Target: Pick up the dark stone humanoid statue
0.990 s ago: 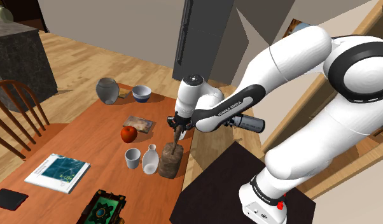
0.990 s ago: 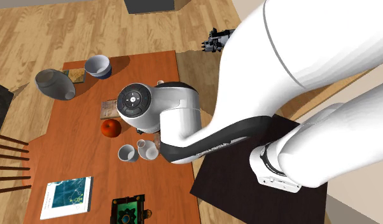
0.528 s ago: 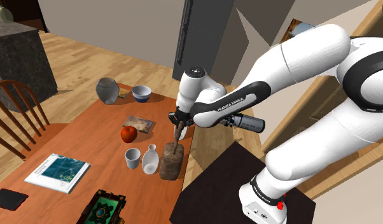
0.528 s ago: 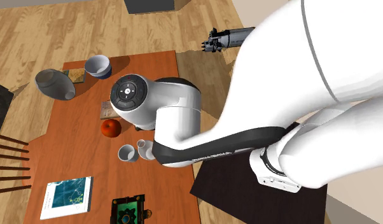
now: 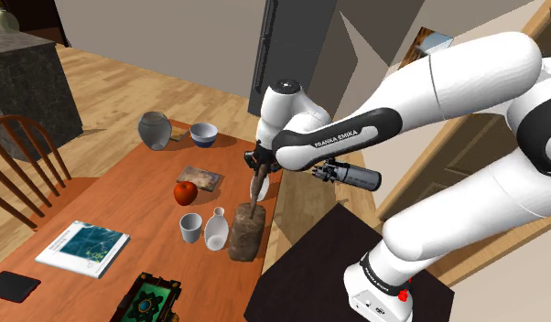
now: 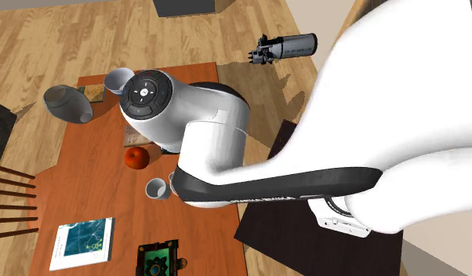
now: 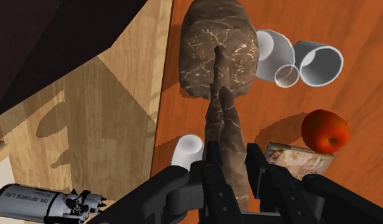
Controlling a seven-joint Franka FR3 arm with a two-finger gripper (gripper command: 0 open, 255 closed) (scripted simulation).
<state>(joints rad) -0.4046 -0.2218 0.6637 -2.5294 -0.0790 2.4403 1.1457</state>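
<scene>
At the table (image 5: pixel 118 206) edge nearest the stand (image 5: pixel 306 270), the gripper (image 7: pixel 233 156) hangs over the dark stone statue (image 7: pixel 219 70), a slim brown veined figure rising from a blocky base. Both black fingers (image 7: pixel 214 168) are clamped on the figure's upper part, one on each side, with no gap between them and the stone (the wrist view looks straight down the figure's length). Whether the base rests on the orange-brown tabletop or is just clear of it I cannot tell.

Just beside the base, away from the edge, stand a white bottle-shaped vase (image 5: pixel 216 229) and a white cup (image 5: pixel 190 227), close together. A red apple (image 5: pixel 185 192) sits a little beyond them, next to a flat printed booklet (image 5: pixel 199 176). A small white cylinder (image 7: pixel 188 150) lies near the table edge beside the gripper.

Farther up the table in the shoulder view are a grey round vase (image 5: pixel 156 130) and a blue-patterned bowl (image 5: pixel 204 134). Toward that view's lower left lie a magazine (image 5: pixel 83 247), a black pad (image 5: pixel 13 285) and an ornate green box (image 5: pixel 153 297). A telescope-like grey tube (image 6: pixel 285 47) lies off the table, beyond its edge.
</scene>
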